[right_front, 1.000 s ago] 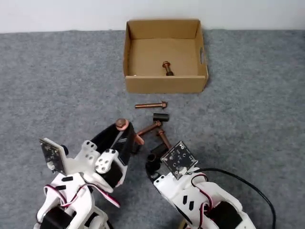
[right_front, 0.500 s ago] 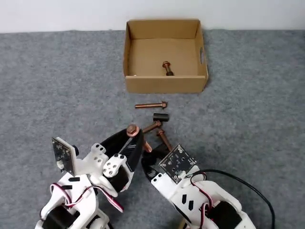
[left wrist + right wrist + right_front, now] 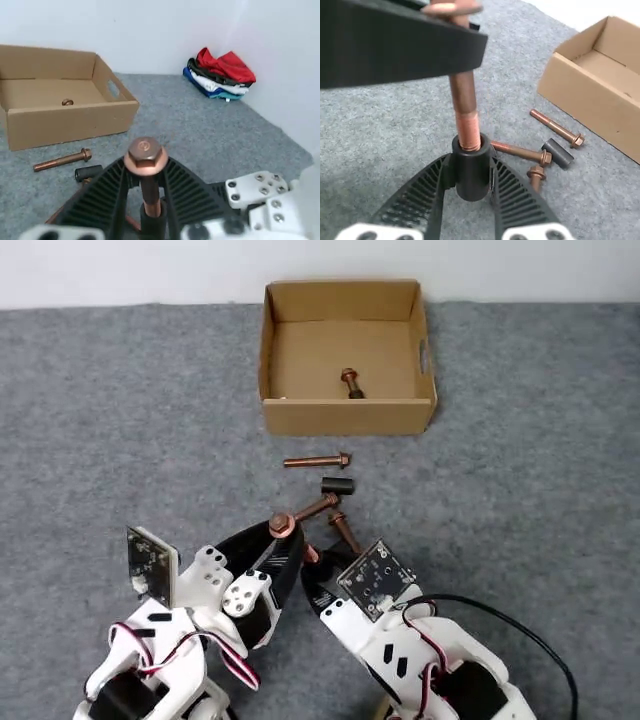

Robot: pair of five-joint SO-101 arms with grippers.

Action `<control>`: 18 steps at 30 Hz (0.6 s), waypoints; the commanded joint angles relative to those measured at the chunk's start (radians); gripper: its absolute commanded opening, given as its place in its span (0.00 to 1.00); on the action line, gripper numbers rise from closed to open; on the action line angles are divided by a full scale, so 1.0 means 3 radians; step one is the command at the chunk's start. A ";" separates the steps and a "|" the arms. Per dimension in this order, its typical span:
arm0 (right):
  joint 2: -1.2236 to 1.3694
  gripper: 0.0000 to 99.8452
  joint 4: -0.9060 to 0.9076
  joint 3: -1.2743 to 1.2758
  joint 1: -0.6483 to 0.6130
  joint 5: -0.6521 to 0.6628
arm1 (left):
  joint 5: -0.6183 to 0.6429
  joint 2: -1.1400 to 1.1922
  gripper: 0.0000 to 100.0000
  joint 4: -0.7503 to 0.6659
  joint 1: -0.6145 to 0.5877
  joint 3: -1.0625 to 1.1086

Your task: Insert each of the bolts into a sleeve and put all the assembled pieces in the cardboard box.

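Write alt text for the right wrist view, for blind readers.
The right gripper holds a black sleeve upright; a bolt in the left gripper enters it from above. Behind, on grey carpet, lie three loose bolts, a loose sleeve and a box.

Grey carpet (image 3: 110, 410) under cardboard box (image 3: 345, 417), loose bolts (image 3: 315, 460), black sleeve (image 3: 338, 485)

The bench (image 3: 120, 420) has a grey, felt-like surface all over and meets a plain white wall (image 3: 120, 270) at its far edge. A small pile of clothes (image 3: 220, 75), red on top of white, blue and dark layers, lies on it against the wall.
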 commanded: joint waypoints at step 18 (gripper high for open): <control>-0.0023 0.01 -0.0335 -0.0077 0.0038 0.0425 | -0.0583 -0.0005 0.19 0.0281 0.0322 0.0345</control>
